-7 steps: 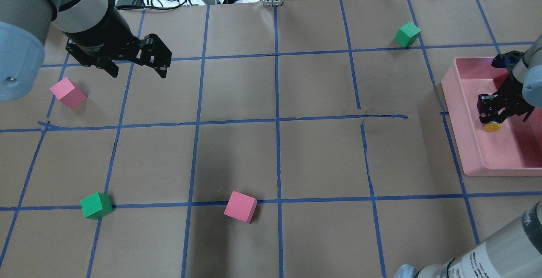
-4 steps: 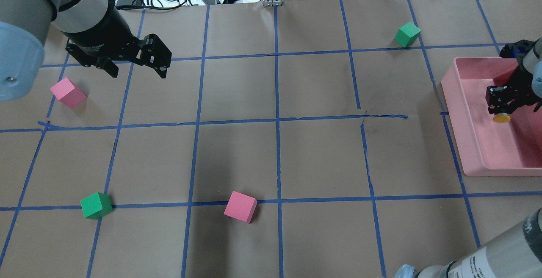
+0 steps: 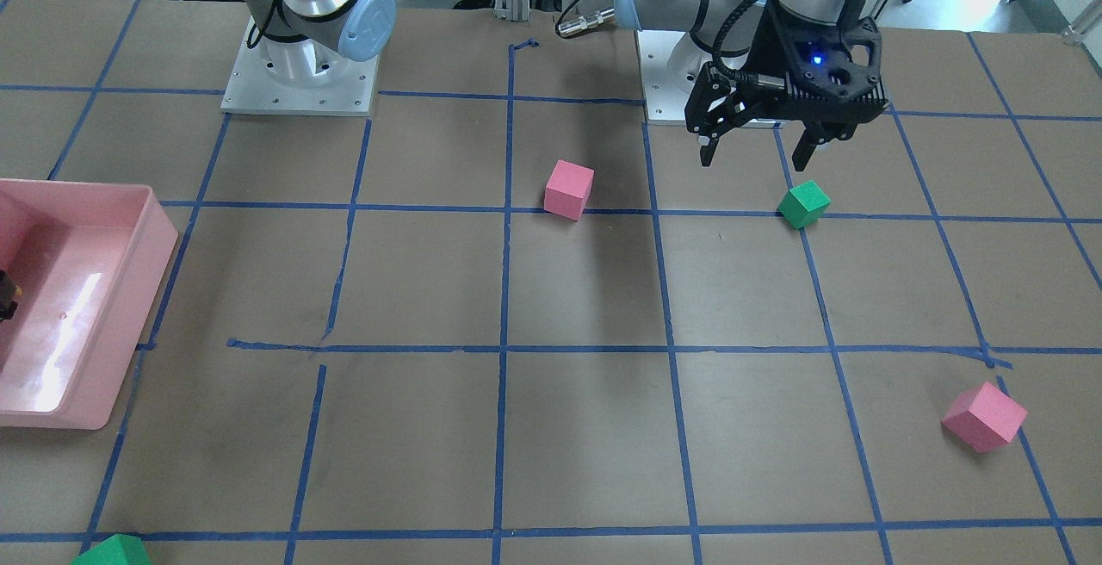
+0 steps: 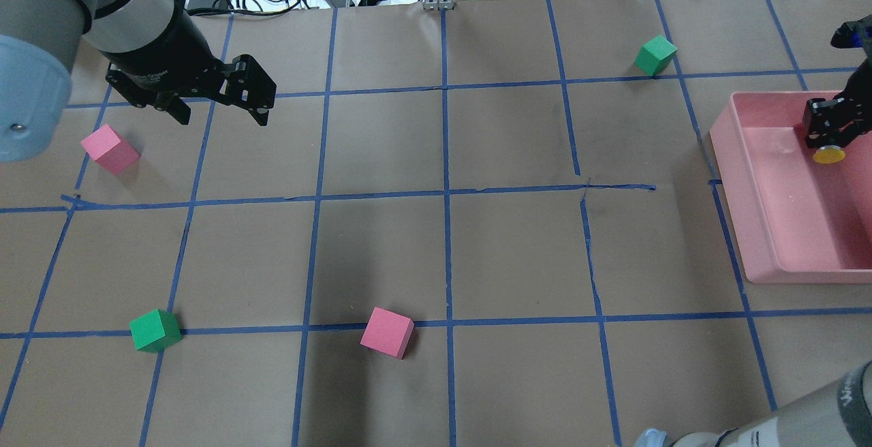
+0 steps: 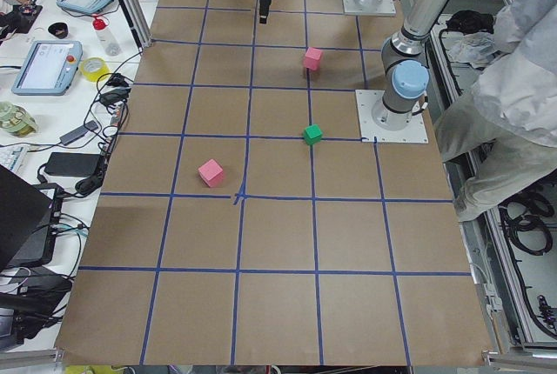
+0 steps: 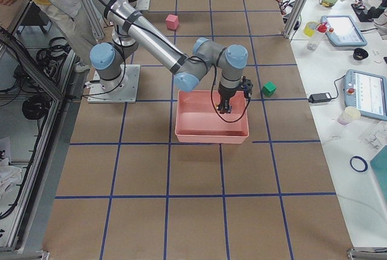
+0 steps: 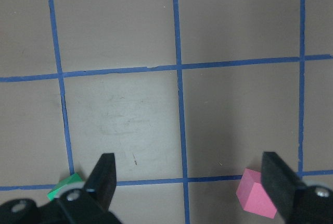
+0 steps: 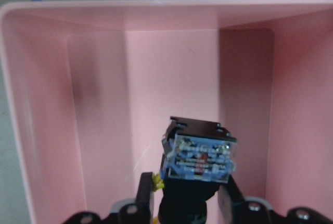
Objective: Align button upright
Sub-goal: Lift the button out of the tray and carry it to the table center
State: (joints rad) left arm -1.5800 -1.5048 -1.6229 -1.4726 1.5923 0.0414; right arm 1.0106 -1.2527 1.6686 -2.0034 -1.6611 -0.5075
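My right gripper (image 4: 828, 135) is shut on the button (image 4: 829, 155) and holds it above the far part of the pink tray (image 4: 726, 154). The yellow cap shows just below the fingers in the overhead view. In the right wrist view the button (image 8: 200, 156) sits between the fingers (image 8: 145, 195), its silvery-blue terminal base towards the camera, with the tray's far wall (image 8: 171, 67) behind it. My left gripper (image 4: 221, 112) is open and empty, above the table at the far left; the left wrist view shows its fingers (image 7: 104, 174) spread wide.
Two pink cubes (image 4: 109, 149) (image 4: 387, 332) and two green cubes (image 4: 155, 330) (image 4: 655, 55) lie on the brown paper with its blue tape grid. Cables and gear lie past the far edge. In the front view the left gripper (image 3: 758, 156) hangs near a green cube (image 3: 803, 204).
My right gripper, still shut on the button, has risen, with only a little sideways movement. The left arm has not moved.
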